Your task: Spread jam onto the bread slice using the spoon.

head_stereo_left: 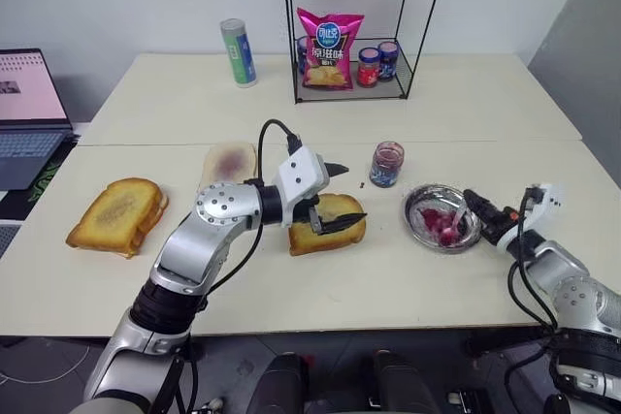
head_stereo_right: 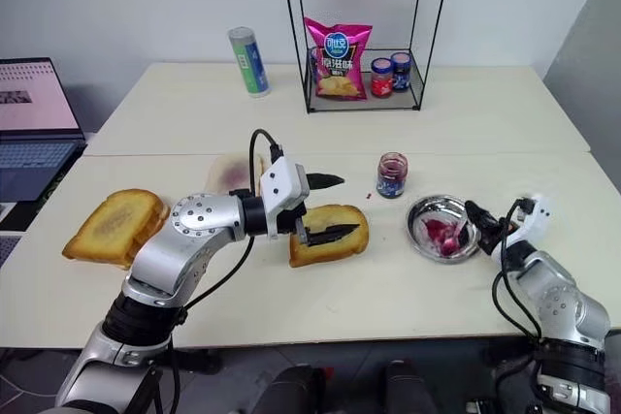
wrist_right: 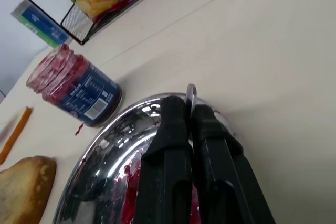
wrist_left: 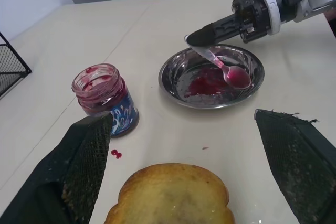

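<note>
On your surface (head_stereo_left: 408, 283): one jam (head_stereo_left: 386, 164) jar, one dish (head_stereo_left: 423, 227) holding spoon (wrist_left: 227, 70), right hand (wrist_left: 197, 37) clamped on it; left hand (head_stereo_left: 342, 195) apart.

Left pincer wide apart, right pincer clamped.
The left pincer (head_stereo_left: 337, 198) reaches forward and rightward, arm bent at the elbow, fingers spread. The right pincer (wrist_left: 195, 39) points nearly level, fingers pressed together on the spoon (wrist_left: 223, 66) handle.

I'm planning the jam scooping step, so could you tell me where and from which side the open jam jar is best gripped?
Grip the jam jar around its labelled glass body, below the smeared rim, with fingers on opposite sides. It stands upright and lidless, so a level approach likely suits. Come from the bread slice side; the metal dish crowds the other.
</note>
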